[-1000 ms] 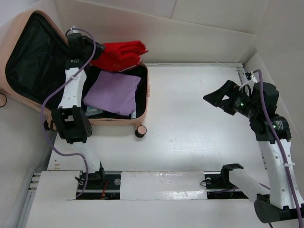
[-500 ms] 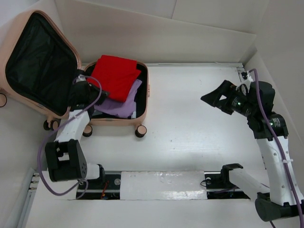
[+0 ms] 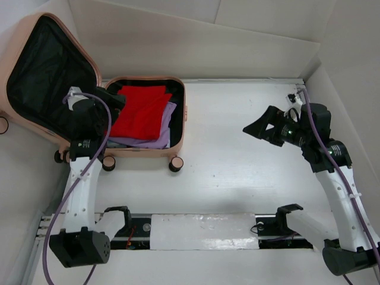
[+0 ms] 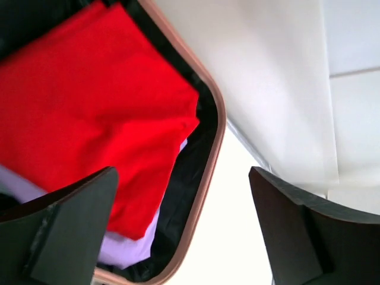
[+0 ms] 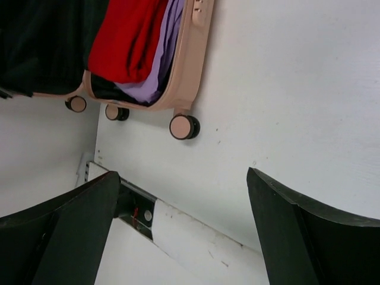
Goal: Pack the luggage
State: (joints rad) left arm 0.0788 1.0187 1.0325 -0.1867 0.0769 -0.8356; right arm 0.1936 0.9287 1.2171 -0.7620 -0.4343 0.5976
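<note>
Peach-pink luggage [image 3: 181, 119] lies open, long axis left-to-right, wheels [image 3: 176, 164] nearest; left fingers [image 4: 71, 231] and right fingers [image 5: 297, 237] spread empty.

1. The luggage [image 3: 181, 116] has a hard shell of peach-pink plastic, smooth with a soft shine.
2. Its lining [image 3: 47, 71] is black cloth, matt.
3. The red cloth [image 3: 139, 110] and the purple cloth [image 3: 155, 135] look soft and matt.
4. The wheel [image 5: 184, 126] looks like smooth plastic.
5. The table [image 3: 237, 160] is white, smooth and a little glossy, with small marks.
6. The left gripper [image 4: 183, 178] has fingers [image 4: 71, 231] of black matt plastic.
</note>
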